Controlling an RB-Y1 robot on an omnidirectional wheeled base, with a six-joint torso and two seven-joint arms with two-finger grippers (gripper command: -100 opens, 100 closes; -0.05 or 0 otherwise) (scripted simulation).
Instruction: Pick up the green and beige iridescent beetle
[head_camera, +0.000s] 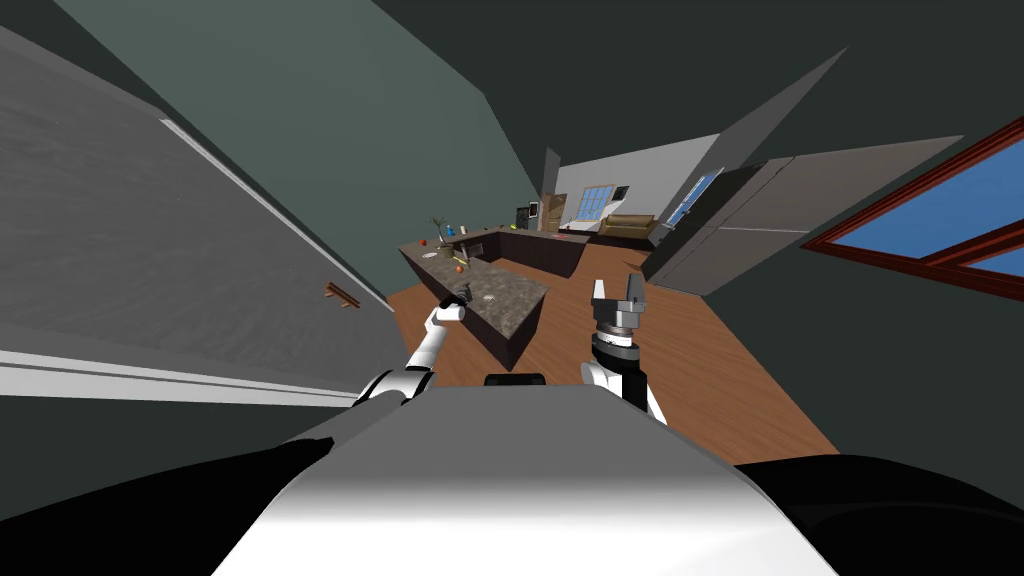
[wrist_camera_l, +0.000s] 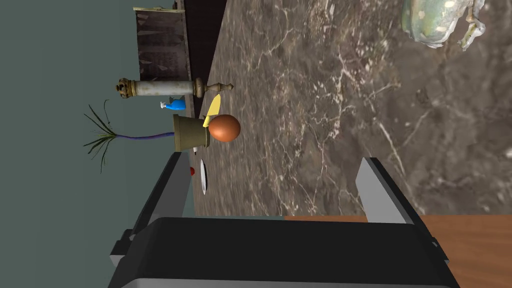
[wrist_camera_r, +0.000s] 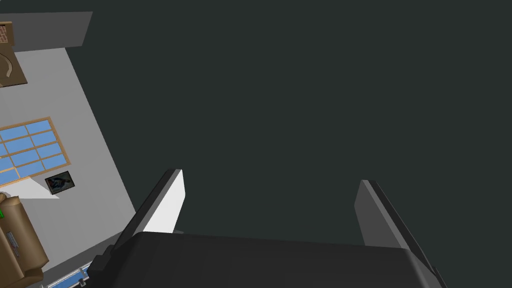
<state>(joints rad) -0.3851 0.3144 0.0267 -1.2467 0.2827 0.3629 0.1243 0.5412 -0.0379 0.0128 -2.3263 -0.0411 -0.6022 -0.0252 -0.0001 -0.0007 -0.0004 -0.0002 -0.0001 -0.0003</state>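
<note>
At the counter (wrist_camera_l: 325, 125) edge left fingers (wrist_camera_l: 375, 195) stand wide, beetle (wrist_camera_l: 434, 22) apart ahead; right fingers (wrist_camera_r: 167, 205) wide too

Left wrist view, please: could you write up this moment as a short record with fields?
target: green and beige iridescent beetle, lying on the brown marbled counter
left gripper: open, empty, at the counter's near edge
beetle vs gripper: apart; ahead of it and off to one side, not in its gap
other items: brown egg-shaped object by an olive plant pot, farther along the counter
right gripper: open, empty, held up away from the counter
grasp: not yet made
</note>
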